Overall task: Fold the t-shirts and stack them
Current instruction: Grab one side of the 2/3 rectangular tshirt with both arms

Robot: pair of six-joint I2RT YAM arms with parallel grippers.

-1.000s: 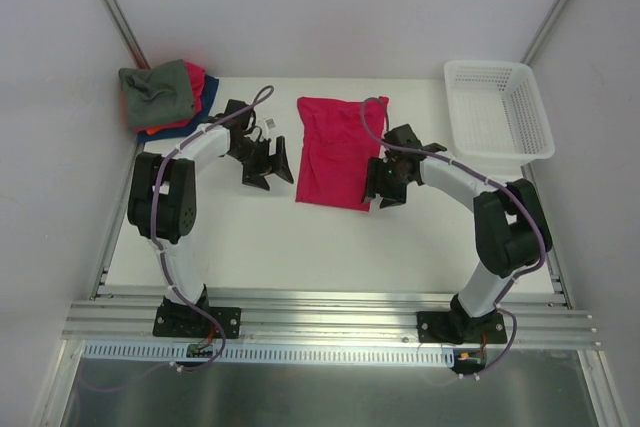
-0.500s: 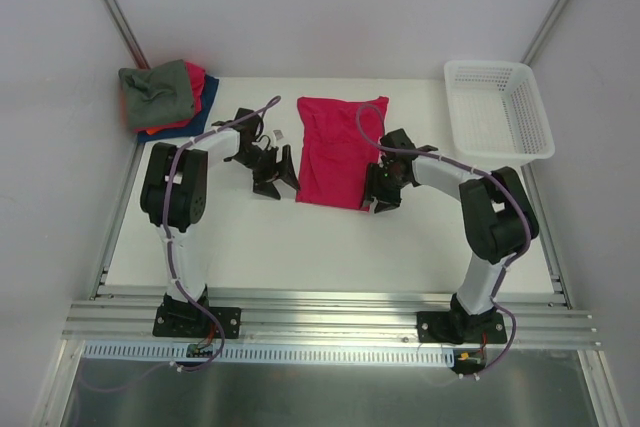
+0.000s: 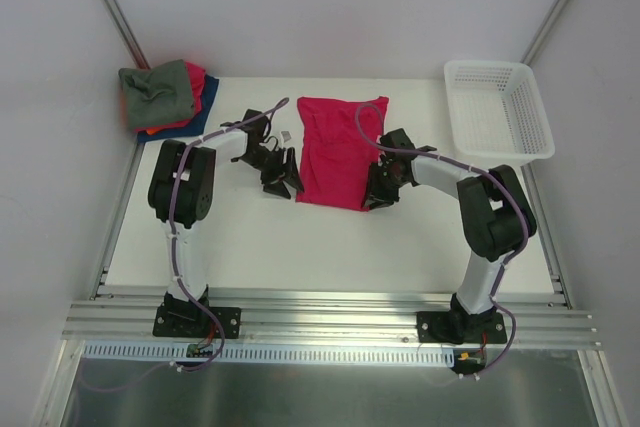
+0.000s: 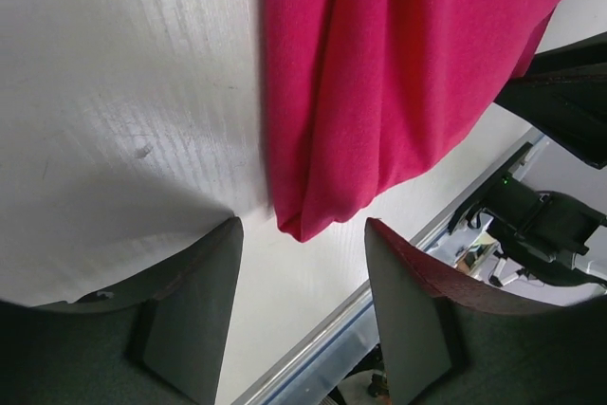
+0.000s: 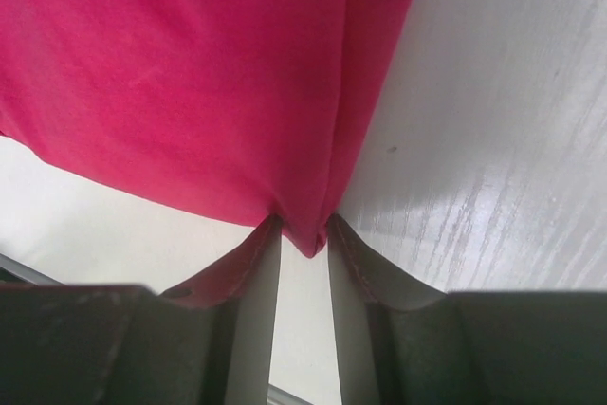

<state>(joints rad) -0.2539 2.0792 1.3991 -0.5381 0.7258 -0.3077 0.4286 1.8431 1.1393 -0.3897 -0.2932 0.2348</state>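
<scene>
A crimson-red t-shirt (image 3: 338, 150), folded into a long strip, lies in the middle of the table. My left gripper (image 3: 284, 178) sits at its near left corner. In the left wrist view that corner (image 4: 302, 225) lies between the open fingers (image 4: 194, 296) and touches neither. My right gripper (image 3: 377, 193) is at the near right corner. In the right wrist view its fingertips (image 5: 268, 230) press on both sides of the red corner (image 5: 308, 234). A grey-green t-shirt (image 3: 156, 93) tops a pile at the far left, over red cloth and a dark blue one (image 3: 205, 107).
A white lattice basket (image 3: 497, 107) stands at the far right corner. The pile of shirts overhangs the table's far left corner. Aluminium rails (image 3: 330, 322) run along the near edge by the arm bases. Grey walls close in both sides.
The left gripper has moved right to the shirt's near left corner and narrowed. The right gripper has settled at the near right corner and closed onto it.
</scene>
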